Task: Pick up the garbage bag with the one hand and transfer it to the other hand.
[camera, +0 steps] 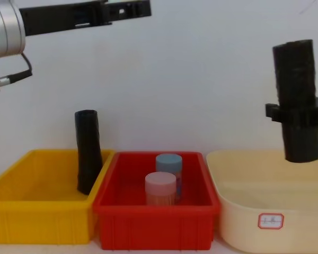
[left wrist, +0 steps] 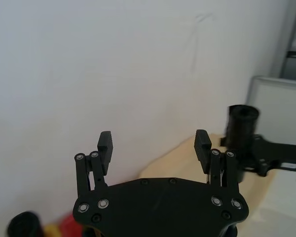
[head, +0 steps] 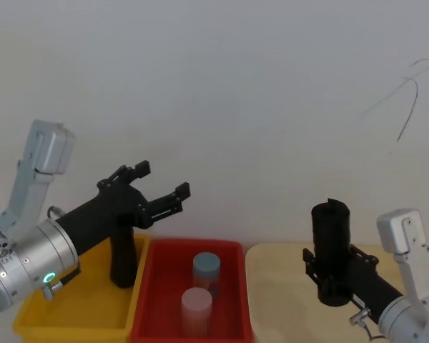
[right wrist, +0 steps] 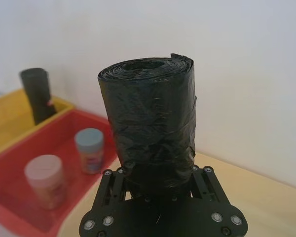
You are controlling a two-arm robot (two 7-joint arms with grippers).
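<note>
**Soft, even light; faint shadows**

Bright, diffuse light washes the wall (head: 236, 71), and shadows there are faint. In the right wrist view the bag (right wrist: 150, 123) shows a dull sheen on its wrinkles. A green ring light (head: 49, 278) glows at 8 o'clock in the head view.

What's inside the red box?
Two small jars stand inside the red box: a blue-capped jar behind a pink-capped jar. The pink one covers the blue one's lower front, and their contents are hidden.

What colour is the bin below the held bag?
The bin is cream, clearest in the chest view.
</note>
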